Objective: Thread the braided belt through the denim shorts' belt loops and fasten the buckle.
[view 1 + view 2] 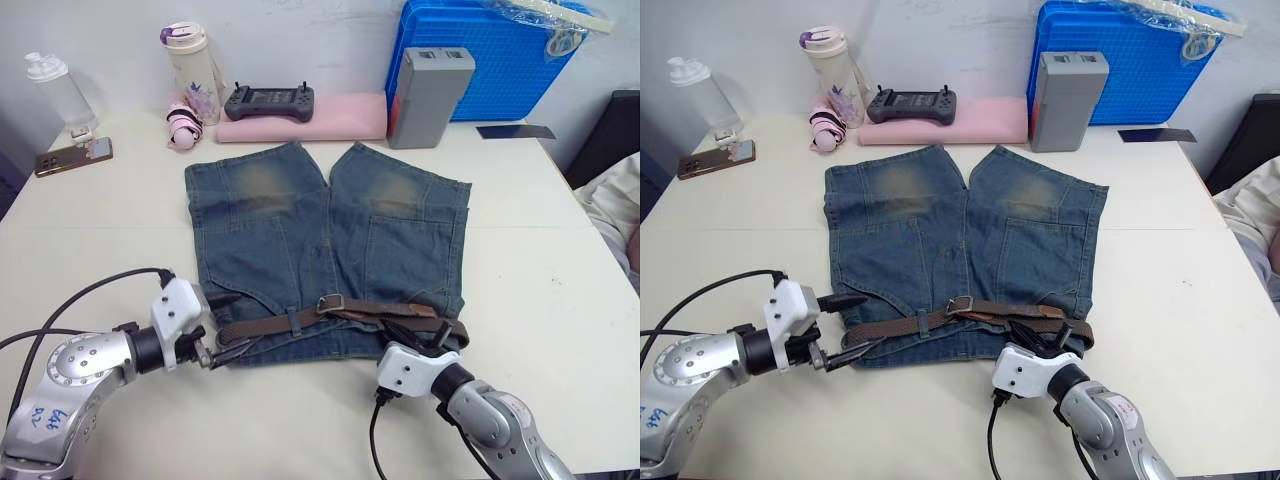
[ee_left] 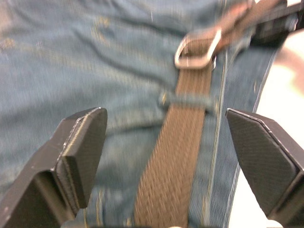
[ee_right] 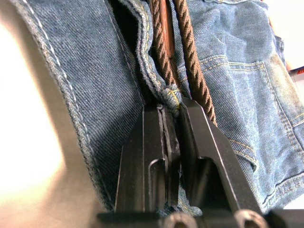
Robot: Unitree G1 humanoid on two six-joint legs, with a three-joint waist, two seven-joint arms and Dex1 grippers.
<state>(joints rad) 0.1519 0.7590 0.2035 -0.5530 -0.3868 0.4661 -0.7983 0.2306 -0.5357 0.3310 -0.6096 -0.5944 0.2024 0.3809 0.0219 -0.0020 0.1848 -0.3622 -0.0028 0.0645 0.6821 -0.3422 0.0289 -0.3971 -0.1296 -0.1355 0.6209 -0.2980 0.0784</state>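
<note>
Surface (image 1: 560,250): pale, carrying everything. Blue crate (image 1: 480,55) at the far edge, grey box (image 1: 428,95) in front of it, pink pad (image 1: 305,120) with a black controller (image 1: 268,100) on it; bottle (image 1: 195,70), clear bottle (image 1: 58,92) and phone (image 1: 72,155) toward the far left.

Denim shorts (image 1: 320,240): laid flat mid-surface, legs pointing away, waistband at the near edge.

Braided belt (image 1: 340,318): runs along the waistband, from near the left end effector across to the right-hand side, where it doubles over itself. It passes under a belt loop (image 2: 186,100) just short of the buckle.

Buckle (image 1: 330,303): near the middle of the waistband, lying on the denim, belt strap through its frame.

Left end effector (image 1: 222,322): at the waistband's left end, fingers (image 2: 80,147) spread wide, holding nothing. In the left wrist view the belt lies between the two fingers, touching neither.

Right end effector (image 3: 172,111): at the waistband's right part, fingers (image 3: 152,142) drawn narrow, pinching a fold of the waistband's denim edge. Two runs of belt lie just beside the fingertips on the shorts.
</note>
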